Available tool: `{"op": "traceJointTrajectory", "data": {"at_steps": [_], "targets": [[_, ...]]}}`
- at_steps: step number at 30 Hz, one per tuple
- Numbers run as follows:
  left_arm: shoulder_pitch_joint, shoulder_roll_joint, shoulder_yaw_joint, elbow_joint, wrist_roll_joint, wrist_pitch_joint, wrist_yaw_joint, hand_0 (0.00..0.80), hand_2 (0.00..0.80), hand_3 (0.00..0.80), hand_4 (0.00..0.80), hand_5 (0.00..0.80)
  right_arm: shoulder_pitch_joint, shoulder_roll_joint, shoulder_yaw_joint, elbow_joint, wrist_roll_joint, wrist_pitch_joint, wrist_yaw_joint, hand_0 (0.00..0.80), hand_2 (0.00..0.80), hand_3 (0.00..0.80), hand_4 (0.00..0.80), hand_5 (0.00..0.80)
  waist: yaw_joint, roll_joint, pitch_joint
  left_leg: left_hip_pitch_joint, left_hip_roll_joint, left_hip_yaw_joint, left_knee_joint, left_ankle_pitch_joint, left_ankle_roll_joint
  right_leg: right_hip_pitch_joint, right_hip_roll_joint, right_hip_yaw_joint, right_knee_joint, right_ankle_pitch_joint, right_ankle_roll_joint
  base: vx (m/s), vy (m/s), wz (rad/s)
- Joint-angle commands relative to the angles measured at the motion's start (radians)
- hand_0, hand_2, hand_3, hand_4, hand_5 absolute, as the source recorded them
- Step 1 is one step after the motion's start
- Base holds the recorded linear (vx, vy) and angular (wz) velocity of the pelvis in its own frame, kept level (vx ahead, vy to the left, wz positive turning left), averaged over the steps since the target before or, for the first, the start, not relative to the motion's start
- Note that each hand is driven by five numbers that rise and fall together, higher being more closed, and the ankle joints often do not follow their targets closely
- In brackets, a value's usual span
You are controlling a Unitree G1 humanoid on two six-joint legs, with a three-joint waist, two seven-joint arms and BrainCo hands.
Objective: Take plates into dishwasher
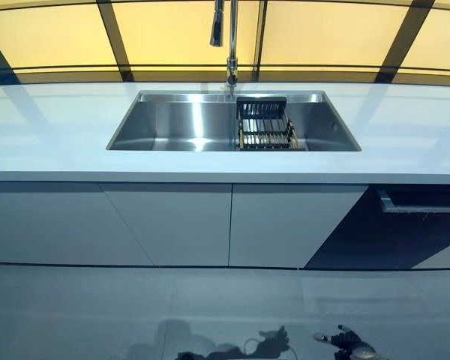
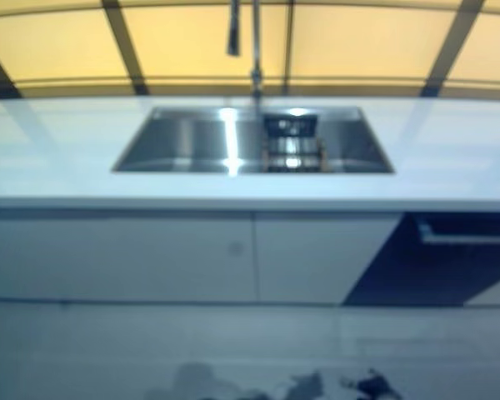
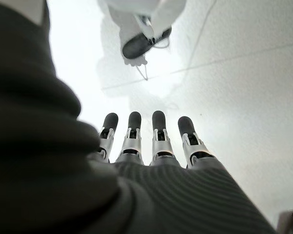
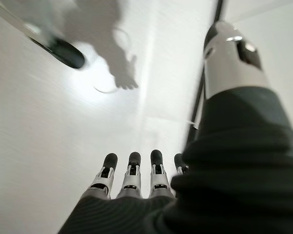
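Observation:
A dark dish rack (image 1: 264,126) stands in the right part of the steel sink (image 1: 172,124). Thin upright pieces stand in it; I cannot tell whether they are plates. The dishwasher's dark front (image 1: 375,232) with a silver bar handle (image 1: 424,208) sits under the counter at the right, and it looks closed. My left hand (image 3: 158,141) hangs low over the pale floor with straight fingers and holds nothing. My right hand (image 4: 132,180) also hangs over the floor, fingers straight and empty, beside a dark gap along the floor. Both hands are far below the counter.
A white counter (image 1: 60,135) runs across the view, with a tall tap (image 1: 231,45) behind the sink. White cabinet fronts (image 1: 165,225) fill the space left of the dishwasher. Yellow panels with dark frames line the back. Pale floor lies between me and the cabinets.

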Motion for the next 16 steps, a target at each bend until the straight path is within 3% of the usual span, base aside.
{"op": "traceJointTrajectory", "data": {"at_steps": [1,7,16], "targets": [[-0.052,-0.014,-0.020,0.049,0.028,0.013,-0.018,0.000,0.000,0.000,0.000,0.000,-0.061,0.016,0.022,0.071,0.042,0.033,0.004,0.000,0.000,0.000,0.000,0.000,-0.012,-0.007,0.014,0.051,-0.013,0.004,0.023,-0.094,0.043,-0.071,0.009,0.018,-0.012,0.091,-0.008,-0.039,0.006,0.04],[-0.055,-0.013,-0.035,0.051,0.038,0.017,-0.021,0.000,0.000,0.000,0.000,0.000,-0.065,0.026,0.044,0.116,0.004,0.079,-0.008,0.000,0.000,0.000,0.000,0.000,-0.007,-0.006,0.013,0.059,-0.013,-0.003,0.020,-0.094,0.045,-0.068,0.005,0.026,-0.011,0.093,-0.001,0.004,0.001,0.01],[-0.049,-0.001,-0.040,0.020,0.014,0.013,-0.040,0.000,0.000,0.000,0.000,0.000,-0.059,0.018,0.041,0.124,0.016,0.078,-0.014,0.000,0.000,0.000,0.000,0.000,-0.002,-0.007,0.016,0.060,-0.014,-0.013,0.018,-0.096,0.045,-0.071,0.001,0.029,-0.007,0.094,0.007,0.000,0.000,0.00]]}}
